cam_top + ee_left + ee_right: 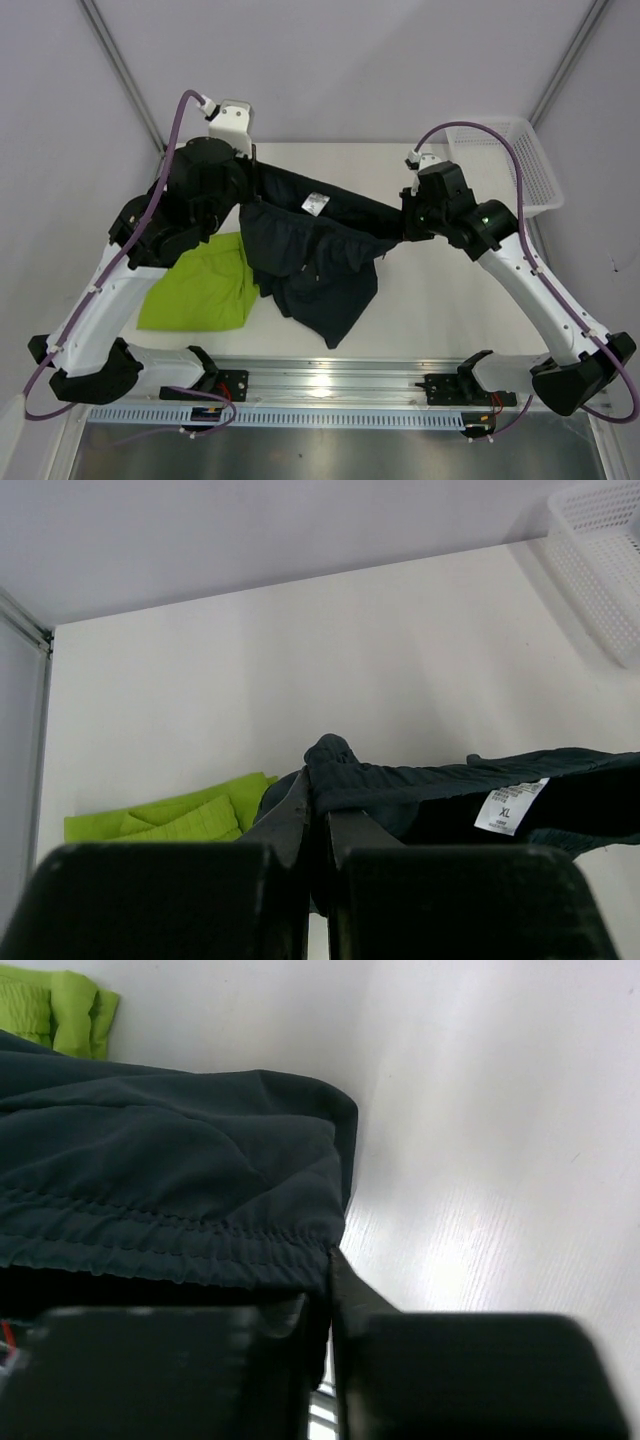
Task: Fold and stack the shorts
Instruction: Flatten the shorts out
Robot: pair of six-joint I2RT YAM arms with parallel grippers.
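Sideways, navy shorts (312,262) waistband stretched left-right, legs hanging nearward

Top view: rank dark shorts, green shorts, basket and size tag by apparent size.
Dark shorts, largest.
Lime green shorts and white mesh basket: too close to rank, both partly covered.
Size tag, smallest.

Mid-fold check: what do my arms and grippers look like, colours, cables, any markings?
The left arm and right arm have white shells with bulky black joints and bases. A purple cable with a white plug loops along each. A small green light glows on the right one. The left gripper and right gripper have flat black fingers. No readable markings.
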